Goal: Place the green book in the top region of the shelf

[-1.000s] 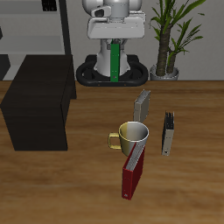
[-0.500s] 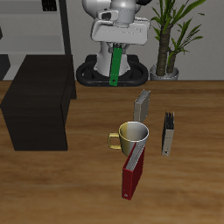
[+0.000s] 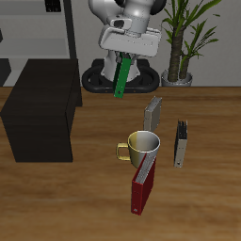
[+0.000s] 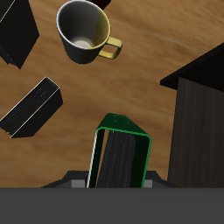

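Shelf (image 3: pixel 40 105) top bare; mug (image 4: pixel 81 32) holds nothing.

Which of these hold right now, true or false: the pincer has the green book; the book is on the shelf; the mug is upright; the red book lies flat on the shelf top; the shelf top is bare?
1. The pincer holds the green book. True.
2. The green book rests on the shelf. False: it hangs tilted in the air, off to the shelf's side.
3. The mug stands upright on the table. True.
4. The red book lies on the shelf top. False: it is on the table, by the mug.
5. The shelf top is bare. True.
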Tool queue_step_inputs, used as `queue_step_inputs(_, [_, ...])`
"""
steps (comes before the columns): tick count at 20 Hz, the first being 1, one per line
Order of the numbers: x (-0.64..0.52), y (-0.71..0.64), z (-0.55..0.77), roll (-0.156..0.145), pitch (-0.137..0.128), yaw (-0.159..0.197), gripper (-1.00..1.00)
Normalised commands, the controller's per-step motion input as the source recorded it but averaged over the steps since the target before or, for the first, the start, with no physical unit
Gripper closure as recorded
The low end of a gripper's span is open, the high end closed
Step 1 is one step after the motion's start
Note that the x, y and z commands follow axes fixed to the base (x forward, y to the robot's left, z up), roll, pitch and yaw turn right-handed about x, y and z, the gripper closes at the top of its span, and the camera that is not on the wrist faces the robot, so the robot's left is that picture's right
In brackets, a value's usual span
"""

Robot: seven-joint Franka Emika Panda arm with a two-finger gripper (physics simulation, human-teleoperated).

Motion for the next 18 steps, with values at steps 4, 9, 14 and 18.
queue_step_inputs(4, [0.05, 0.3, -0.53, -0.016, 0.048, 0.081, 1.0])
queue_step_inputs(9, [-0.01, 0.14, -0.2, -0.035, -0.004, 0.03, 1.0])
queue_step_inputs(14, [0.03, -0.04, -0.16, -0.109, -0.01, 0.005, 1.0])
queue_step_inputs(18, [-0.03, -0.08, -0.09, -0.09, -0.009, -0.006, 1.0])
